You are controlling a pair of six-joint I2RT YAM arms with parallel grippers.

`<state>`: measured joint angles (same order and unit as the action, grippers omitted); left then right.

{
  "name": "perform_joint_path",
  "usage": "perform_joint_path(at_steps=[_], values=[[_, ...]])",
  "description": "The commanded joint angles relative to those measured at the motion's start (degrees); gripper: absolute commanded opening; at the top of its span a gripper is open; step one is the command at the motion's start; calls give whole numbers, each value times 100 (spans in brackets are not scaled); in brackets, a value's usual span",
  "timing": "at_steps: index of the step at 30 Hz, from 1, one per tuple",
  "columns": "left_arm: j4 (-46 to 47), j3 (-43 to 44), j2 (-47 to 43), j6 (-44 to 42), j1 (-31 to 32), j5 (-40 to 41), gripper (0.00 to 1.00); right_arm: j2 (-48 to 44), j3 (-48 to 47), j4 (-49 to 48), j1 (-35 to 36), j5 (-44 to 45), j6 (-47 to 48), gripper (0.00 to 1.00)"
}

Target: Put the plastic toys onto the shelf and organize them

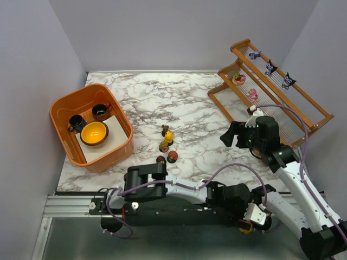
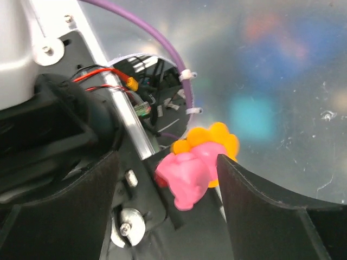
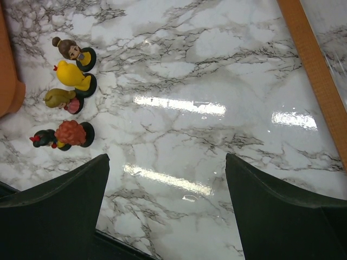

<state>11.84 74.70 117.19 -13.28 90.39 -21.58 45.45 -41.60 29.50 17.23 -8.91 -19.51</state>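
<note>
Right wrist view puts the plastic toys at ten o'clock from the right gripper, jaws apart, shelf at two.

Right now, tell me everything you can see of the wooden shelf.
The shelf is a slanted frame of orange-brown wood that stands on the marble table at its far right. It has two stepped tiers, each strung with thin pale parallel rods. Three dark figurines sit spaced along the upper tier. A pink-and-green one and a pink one sit on the lower tier. The right arm hides part of its near end.
</note>
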Motion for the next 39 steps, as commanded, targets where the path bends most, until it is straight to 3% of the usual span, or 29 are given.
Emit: perform_joint_path(at_steps=[1,7,18,20,23,32,37,39], values=[[-23,388,392,-34,49,-162,83,8,65,-146,-27,-138,8,94],[-67,380,533,53,49,-215,74,-1,82,-146,-27,-155,8,94],[47,-411,103,273,14,224,36,-1,126,-146,-18,-208,0,94],[213,-815,-186,387,-21,356,25,-10,135,-137,-18,-208,8,94],[372,-1421,-661,598,-144,716,17,-19,135,-120,-27,-173,17,93],[566,-2635,-2041,1371,-995,2042,13,-54,-67,-119,-27,81,-44,93],[495,-2697,-2314,2065,-1681,2667,25,-334,-199,-163,-27,643,-106,93],[416,-2653,-2349,2364,-1979,2948,34,-536,-252,-163,-27,1030,-97,93]])
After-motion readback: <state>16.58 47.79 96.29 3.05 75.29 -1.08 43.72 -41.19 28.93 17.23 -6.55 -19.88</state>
